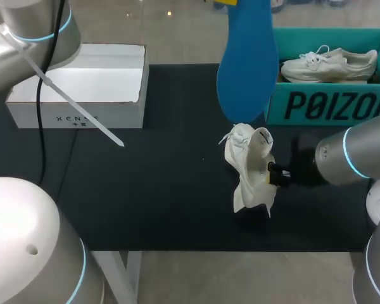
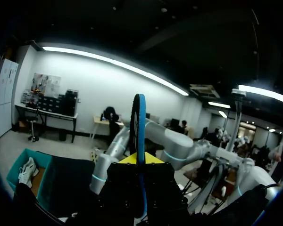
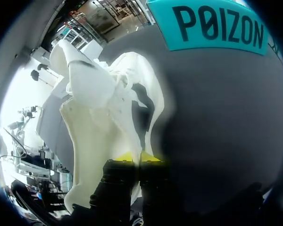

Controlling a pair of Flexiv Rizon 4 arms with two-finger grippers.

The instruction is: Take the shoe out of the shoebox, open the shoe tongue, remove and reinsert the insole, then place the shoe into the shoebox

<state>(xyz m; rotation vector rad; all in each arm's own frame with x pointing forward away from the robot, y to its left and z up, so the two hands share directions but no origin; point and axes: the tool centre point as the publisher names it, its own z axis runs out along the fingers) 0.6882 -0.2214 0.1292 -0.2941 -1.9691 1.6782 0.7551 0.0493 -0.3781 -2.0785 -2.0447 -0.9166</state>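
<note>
Your right claw point(image 3: 137, 157) pinches the shoe point(image 1: 250, 168) upright. Left claw point(image 2: 140, 159) pinches the insole point(image 1: 246, 63) by its side edge near the middle, likely staged for reinsertion.

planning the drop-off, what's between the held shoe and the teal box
Only bare black mat lies between the shoe and the teal box, seen in the right wrist view.

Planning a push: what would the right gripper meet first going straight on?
The white shoe, which the right gripper is shut on. Beyond it, seemingly just bare black mat, though depth is unclear.
</note>
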